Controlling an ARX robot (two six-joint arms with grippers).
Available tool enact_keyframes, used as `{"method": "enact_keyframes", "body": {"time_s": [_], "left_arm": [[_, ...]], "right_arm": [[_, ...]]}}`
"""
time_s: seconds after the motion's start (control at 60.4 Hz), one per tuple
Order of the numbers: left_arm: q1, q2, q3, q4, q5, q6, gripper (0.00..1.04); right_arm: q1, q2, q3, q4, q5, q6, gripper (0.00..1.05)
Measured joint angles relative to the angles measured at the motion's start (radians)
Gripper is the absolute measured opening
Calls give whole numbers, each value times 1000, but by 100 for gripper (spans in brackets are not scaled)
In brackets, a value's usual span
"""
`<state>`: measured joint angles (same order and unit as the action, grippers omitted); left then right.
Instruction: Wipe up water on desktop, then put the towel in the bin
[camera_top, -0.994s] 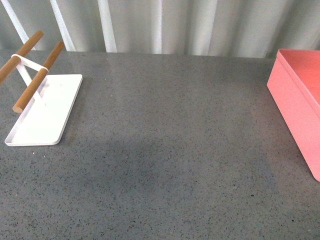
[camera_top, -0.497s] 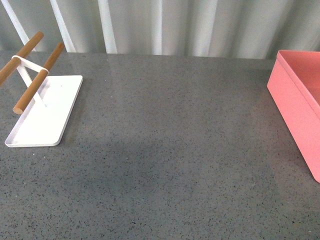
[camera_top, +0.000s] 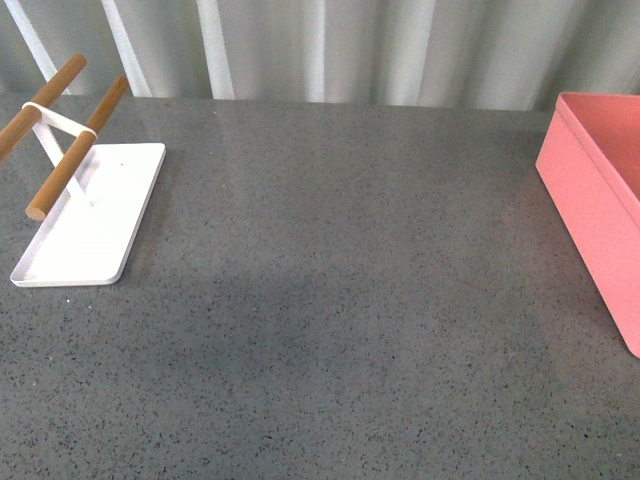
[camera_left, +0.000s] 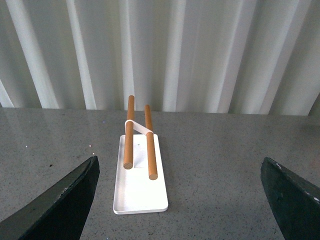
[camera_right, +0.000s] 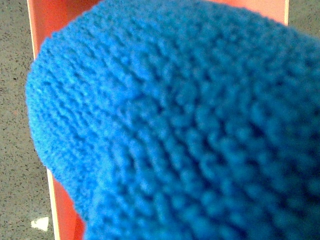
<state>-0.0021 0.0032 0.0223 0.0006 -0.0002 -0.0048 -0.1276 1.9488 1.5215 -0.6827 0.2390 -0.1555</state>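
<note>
The bright blue plush towel (camera_right: 180, 130) fills the right wrist view, bunched close to the camera; my right gripper is shut on it and its fingers are hidden behind the cloth. Behind the towel the salmon-pink bin (camera_right: 55, 30) shows, with grey desktop (camera_right: 15, 100) beside it. In the front view the bin (camera_top: 598, 200) stands at the right edge of the dark speckled desktop (camera_top: 340, 300); neither arm nor the towel shows there. My left gripper (camera_left: 185, 200) is open and empty above the desktop, its dark fingers (camera_left: 65, 200) wide apart.
A flat white tray (camera_top: 90, 220) with two wooden bars (camera_top: 75, 150) stands at the far left of the desktop; it also shows in the left wrist view (camera_left: 140, 185). A corrugated light wall (camera_top: 320, 50) runs along the back edge.
The front view has shifted very slightly; the tray and bin sit a little differently in frame. Nothing on the desktop has visibly moved.
</note>
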Motion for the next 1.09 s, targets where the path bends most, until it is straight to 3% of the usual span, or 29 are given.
{"method": "enact_keyframes", "body": {"time_s": [0.282,0.431,0.597,0.812,1.094], "left_arm": [[0,0,0,0,0,0,98],[0,0,0,0,0,0,98],[0,0,0,0,0,0,98],[0,0,0,0,0,0,98],[0,0,0,0,0,0,98]], "right_arm": [[0,6,-2,21,-18,-8,8],[0,6,-2,21,-21,-8,31],[-1,6,-2,21,-21,-8,69],[-1,6,-2,21,-21,-8,99],[-1,6,-2,21,-21,-7,98]]}}
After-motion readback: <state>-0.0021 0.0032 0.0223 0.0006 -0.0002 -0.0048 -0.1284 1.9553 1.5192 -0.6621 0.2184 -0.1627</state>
